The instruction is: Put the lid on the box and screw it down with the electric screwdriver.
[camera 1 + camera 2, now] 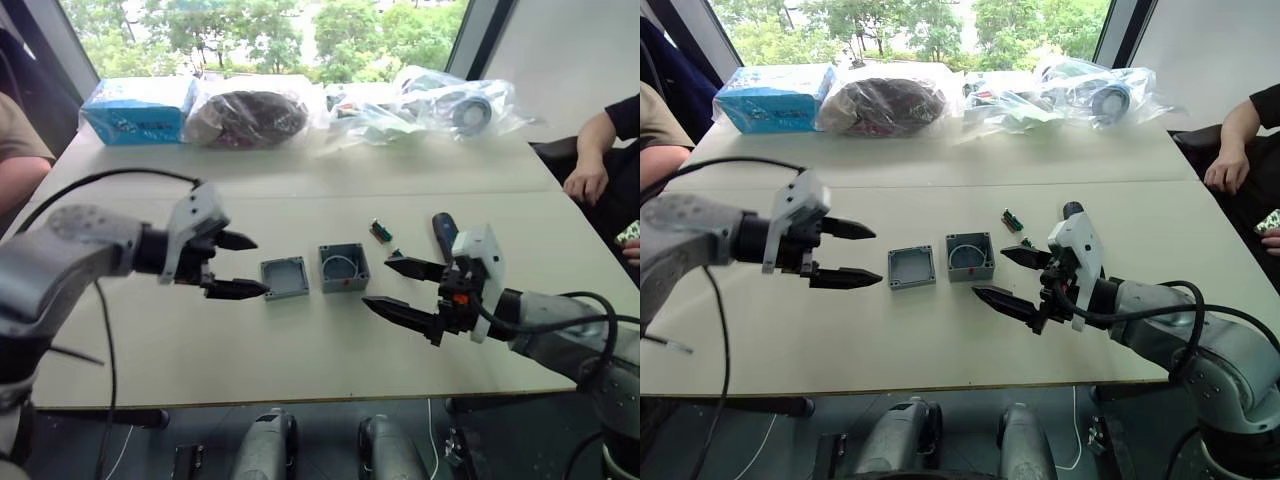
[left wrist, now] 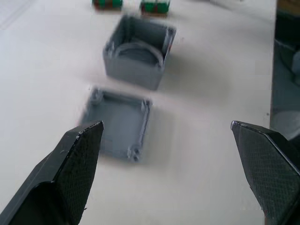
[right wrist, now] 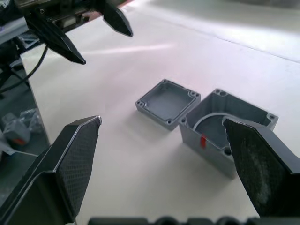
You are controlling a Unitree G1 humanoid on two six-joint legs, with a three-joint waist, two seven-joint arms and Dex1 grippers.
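Lid (image 1: 285,277) and box (image 1: 344,266) are sitting apart while we are holding left gripper (image 1: 245,265) and right gripper (image 1: 402,287) spread.

Both grippers' fingers (image 1: 232,289) spread apart.

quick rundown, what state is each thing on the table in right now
lid: off the box, lying flat with its hollow side up, beside the box
box: open, upright, uncovered
electric screwdriver: lying on the table, not held
left hand: open, empty, close to the lid
right hand: open, empty, near the box
green connector pieces: loose on the table beyond the box
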